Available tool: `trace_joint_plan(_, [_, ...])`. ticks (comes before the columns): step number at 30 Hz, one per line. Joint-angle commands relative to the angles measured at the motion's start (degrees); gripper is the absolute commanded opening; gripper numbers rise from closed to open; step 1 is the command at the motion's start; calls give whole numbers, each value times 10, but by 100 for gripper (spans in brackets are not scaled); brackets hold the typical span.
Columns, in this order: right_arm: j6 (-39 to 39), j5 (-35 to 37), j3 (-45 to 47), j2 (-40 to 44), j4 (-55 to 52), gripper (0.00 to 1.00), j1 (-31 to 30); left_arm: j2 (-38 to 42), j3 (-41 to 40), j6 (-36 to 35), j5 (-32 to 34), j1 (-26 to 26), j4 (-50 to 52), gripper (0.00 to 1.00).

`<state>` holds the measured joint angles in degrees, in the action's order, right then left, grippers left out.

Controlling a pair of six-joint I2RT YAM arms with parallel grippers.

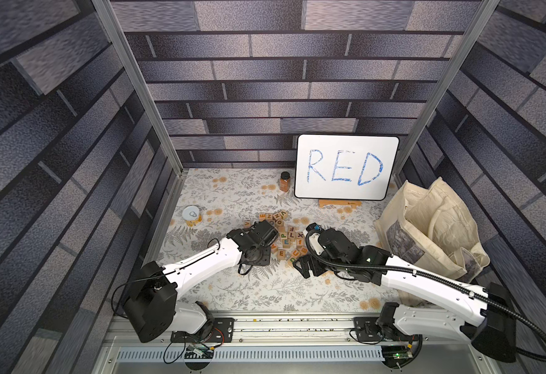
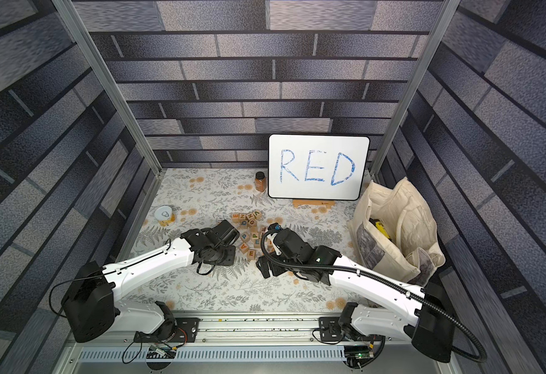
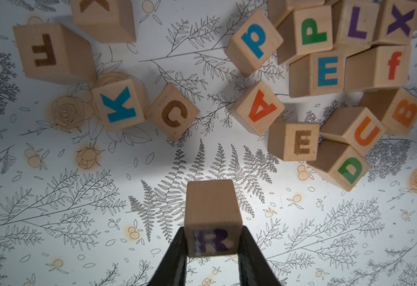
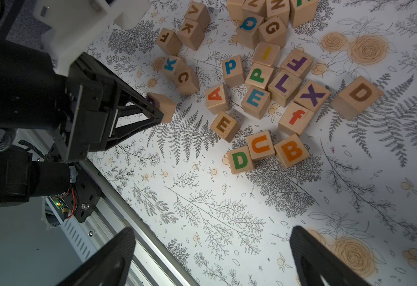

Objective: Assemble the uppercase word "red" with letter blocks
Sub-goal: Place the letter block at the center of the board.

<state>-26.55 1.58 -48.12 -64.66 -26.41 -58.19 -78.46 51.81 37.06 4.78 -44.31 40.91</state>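
- Between the jaws of the left claw [image 3: 213,244], clamped, sits the R block [image 3: 212,210]: first letter in hand.
- Ahead, to its right, lie the blue E block [image 3: 327,70] and green D block [image 3: 349,169].
- Right claw [image 4: 212,232] hangs empty, jaws apart; next, R likely needs setting down with room alongside.

The flower-printed counter [image 1: 232,291] carries a loose cluster of letter blocks [image 1: 285,233] at its middle, a white board [image 1: 346,166] and brown jar [image 1: 284,182] side by side at the back, a small tin [image 1: 191,216] at left, a cloth bag [image 1: 433,226] at right.
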Motion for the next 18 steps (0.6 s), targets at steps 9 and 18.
trace_joint_plan(9, [-39,46,15,-11,23,100,-50,40,-73,52,-2,-22,-22,17])
trace_joint_plan(18, [-53,59,21,-18,29,100,-70,40,-110,64,-6,-40,-40,18])
